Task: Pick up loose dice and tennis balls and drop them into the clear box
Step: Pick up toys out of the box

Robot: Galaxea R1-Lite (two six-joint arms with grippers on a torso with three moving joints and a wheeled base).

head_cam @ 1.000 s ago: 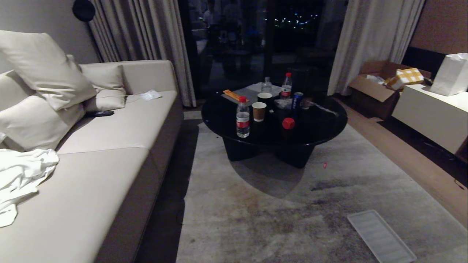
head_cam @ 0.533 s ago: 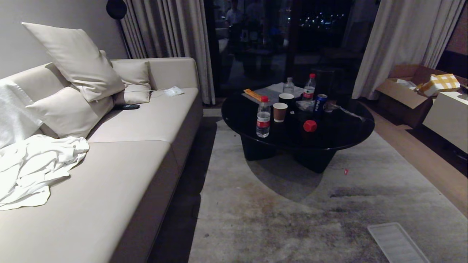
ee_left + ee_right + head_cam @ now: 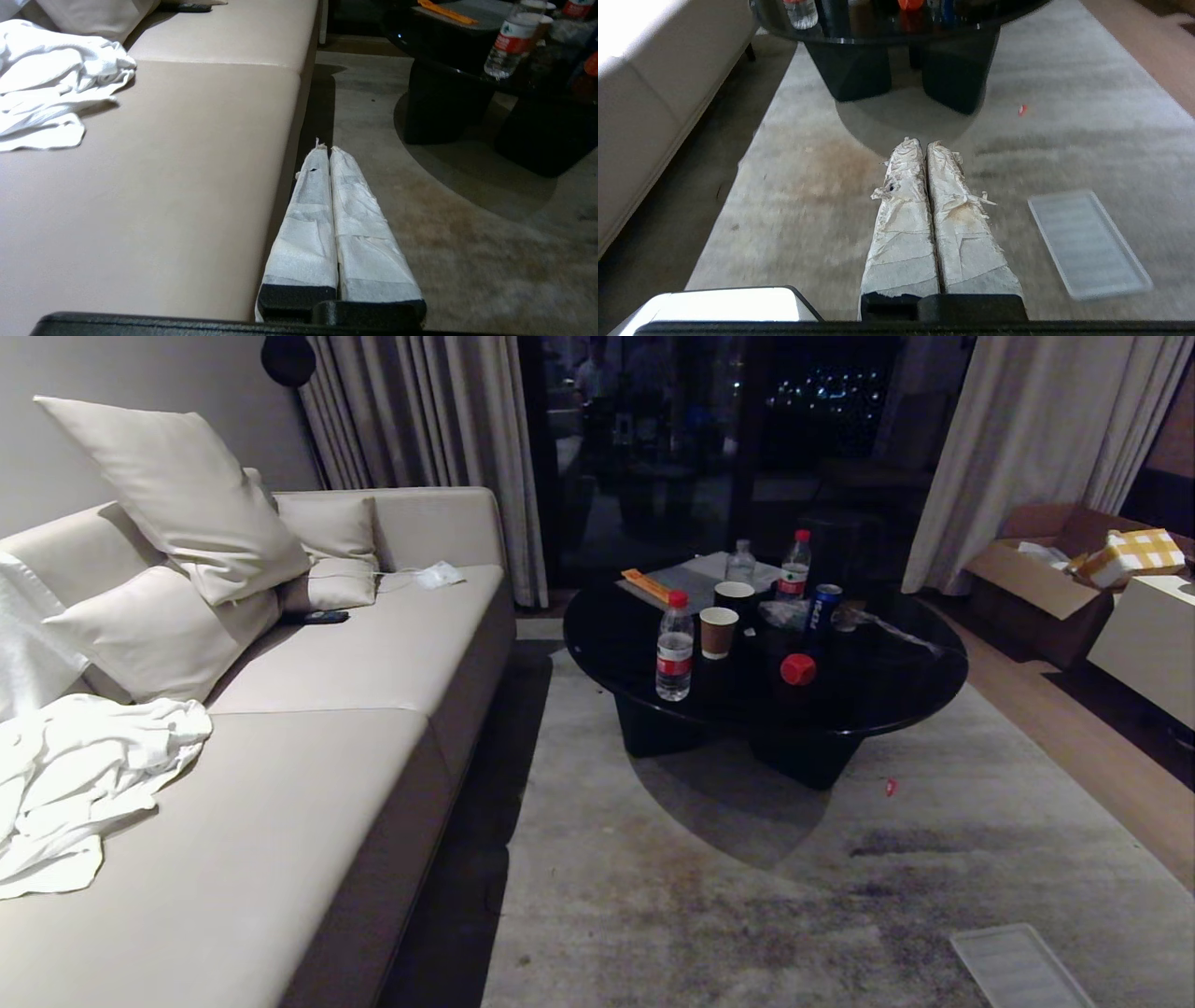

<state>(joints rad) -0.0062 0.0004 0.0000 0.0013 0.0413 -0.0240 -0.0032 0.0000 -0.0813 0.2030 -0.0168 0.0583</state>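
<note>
Left gripper: up over the rug, just beside the sofa edge. Wrapped fingers pressed tight together, gripping nothing. Right gripper: up over the rug too, pointing at the table. Fingers pressed tight together, gripping nothing. Neither arm seen from the head.

No balls seen anywhere, so cannot tell where they are. The shallow clear box flat on the rug near its front right corner, well apart from the table.

Round black table standing at the far part of the rug. Near its left edge, a bottle with a red cap. Just beside that, a brown cup. Toward the middle, a red die. Further back, a blue can, a dark cup and two more bottles. Small red bit on the rug right of the table foot.

Long pale sofa along the left edge of the rug. White cloth bunched on the near seat. Cushions stacked at the far end. Open carton at the far right wall.
</note>
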